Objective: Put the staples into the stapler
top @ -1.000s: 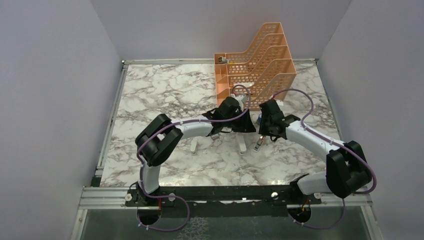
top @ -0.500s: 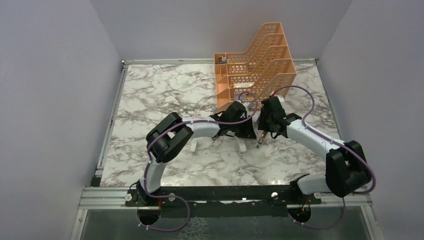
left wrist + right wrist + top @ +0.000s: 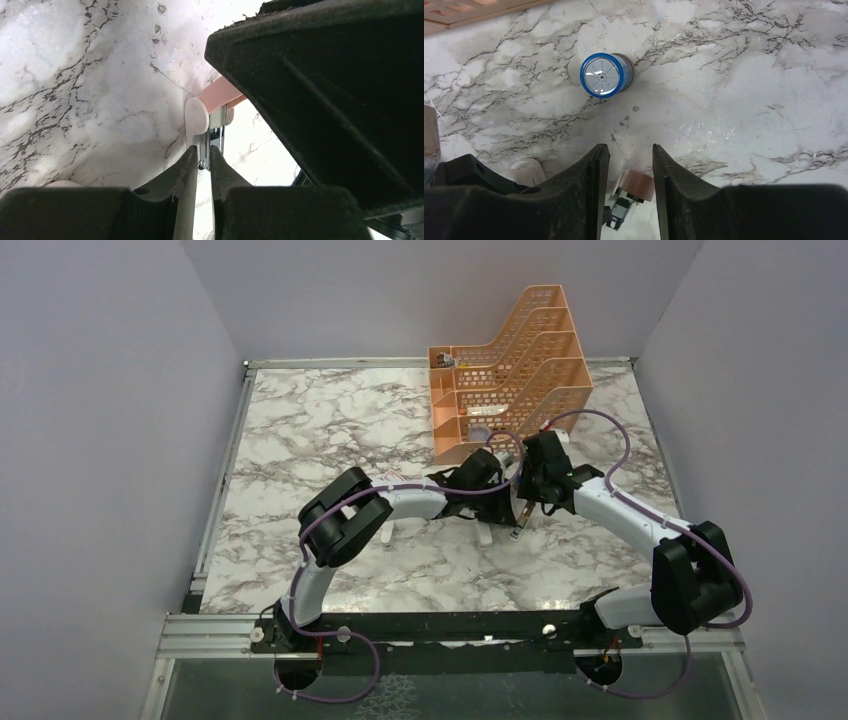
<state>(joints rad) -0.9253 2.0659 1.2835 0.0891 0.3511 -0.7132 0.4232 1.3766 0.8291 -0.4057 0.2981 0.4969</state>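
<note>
Stapler [image 3: 197, 116] apparently between left jaws

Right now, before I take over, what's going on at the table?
The left fingers are pinched on the metal rail of the white-and-pink stapler at mid-table. The right fingers are open, empty, hovering over its pink end, with the blue cylinder just beyond. No staple strip shows in either wrist view, so nothing looks loaded yet.

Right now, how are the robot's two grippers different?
The left gripper is pinched nearly shut; the right gripper is partly open. The left gripper squeezes the stapler by its metal part; the right gripper seems to hold nothing. Both point down at the table.
</note>
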